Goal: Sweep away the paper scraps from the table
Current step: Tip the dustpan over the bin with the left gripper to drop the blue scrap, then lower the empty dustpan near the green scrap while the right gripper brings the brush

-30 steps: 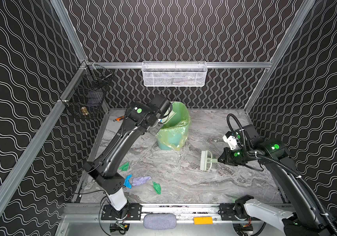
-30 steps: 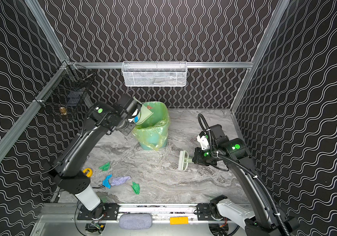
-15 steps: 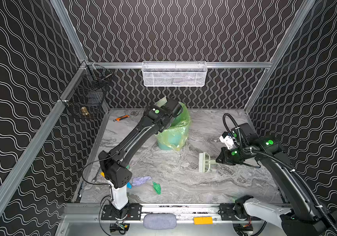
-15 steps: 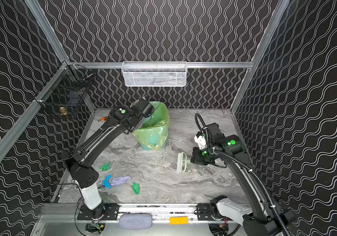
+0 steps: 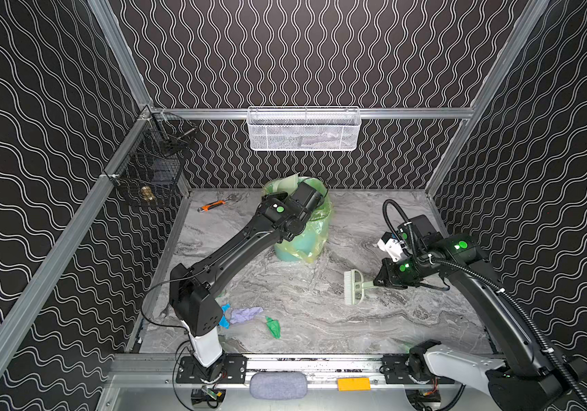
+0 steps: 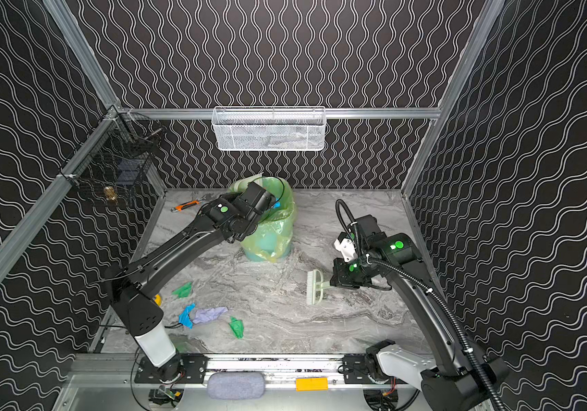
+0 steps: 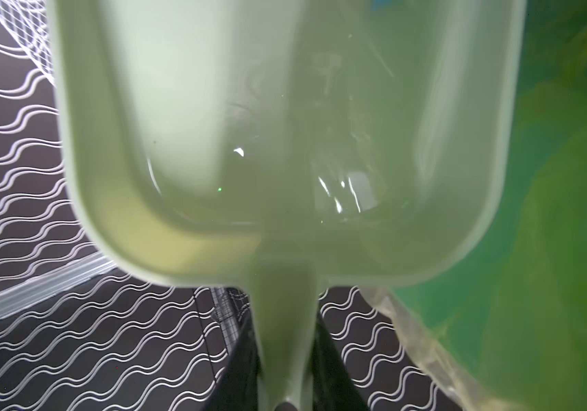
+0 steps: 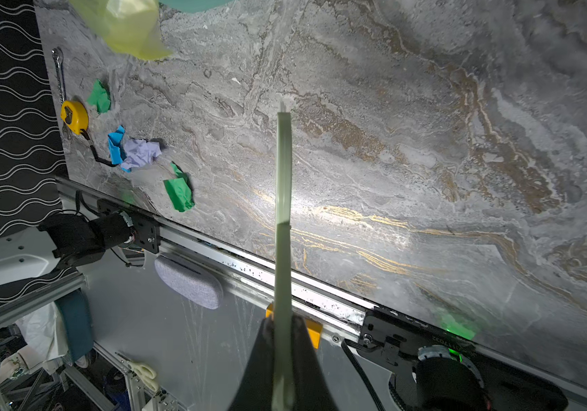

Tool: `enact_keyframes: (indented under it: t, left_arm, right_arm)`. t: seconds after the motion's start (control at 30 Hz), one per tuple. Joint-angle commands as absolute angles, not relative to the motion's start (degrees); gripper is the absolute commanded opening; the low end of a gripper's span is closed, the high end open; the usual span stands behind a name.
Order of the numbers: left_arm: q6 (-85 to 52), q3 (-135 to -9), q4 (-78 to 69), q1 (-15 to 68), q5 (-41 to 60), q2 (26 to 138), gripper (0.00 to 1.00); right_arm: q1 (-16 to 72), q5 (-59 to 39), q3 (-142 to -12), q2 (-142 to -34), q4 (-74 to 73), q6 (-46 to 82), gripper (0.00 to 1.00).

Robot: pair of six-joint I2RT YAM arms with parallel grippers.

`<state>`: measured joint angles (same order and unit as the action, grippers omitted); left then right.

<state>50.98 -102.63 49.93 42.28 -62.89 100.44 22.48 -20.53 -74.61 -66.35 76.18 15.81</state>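
Several paper scraps lie at the table's [image 5: 391, 320] front left: a blue one [image 6: 187, 315], a lilac one [image 6: 210, 314] and two green ones [image 6: 237, 327] [image 6: 182, 290], all also in the right wrist view, blue [image 8: 116, 144] beside lilac [image 8: 141, 153]. My left gripper [image 7: 284, 356] is shut on the handle of a pale green dustpan [image 7: 284, 124], which is tipped over the mouth of the green-lined bin [image 5: 306, 235]. My right gripper [image 5: 377, 283] is shut on the handle of a pale green brush [image 5: 352, 286], which hangs just over mid-table, right of the scraps.
An orange-handled wrench [image 5: 213, 205] lies at the back left. A yellow tape measure [image 8: 74, 116] and a silver wrench [image 8: 58, 71] sit by the left edge near the scraps. A white mesh basket [image 5: 302, 130] hangs on the back rail, a black wire basket [image 5: 153, 170] on the left rail.
My left arm has turned and tipped the dustpan over the bin's mouth. The right arm and brush have shifted only slightly. The scraps have not moved.
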Motion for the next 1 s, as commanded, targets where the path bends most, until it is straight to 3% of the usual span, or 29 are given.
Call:
enact_keyframes:
  t: [0.0, 0.23, 0.4, 0.67, 0.97]
  left_arm:
    - [60.1, -101.6, 39.1, 42.2, -64.5, 99.7, 0.01]
    - [56.9, -100.6, 38.9, 42.2, -64.5, 97.3, 0.02]
    - [35.1, -106.9, 56.9, 42.4, -58.3, 95.4, 0.03]
    - [11.8, -105.8, 70.2, 45.5, -40.8, 89.4, 0.04]
    - [0.7, -95.7, 73.8, 46.0, -25.8, 78.4, 0.04]
  right_arm:
    - [22.5, -21.9, -74.4, -66.3, 75.2, 14.9, 0.0]
    - [22.6, -25.0, -71.3, -64.6, 72.4, 16.6, 0.0]
    - [23.8, -30.3, -63.9, -60.7, 64.1, 22.8, 0.0]
    - [44.0, -25.4, -54.9, -59.7, 43.4, 41.5, 0.0]
    - [61.9, -16.2, -54.5, -68.7, 26.3, 52.0, 0.0]
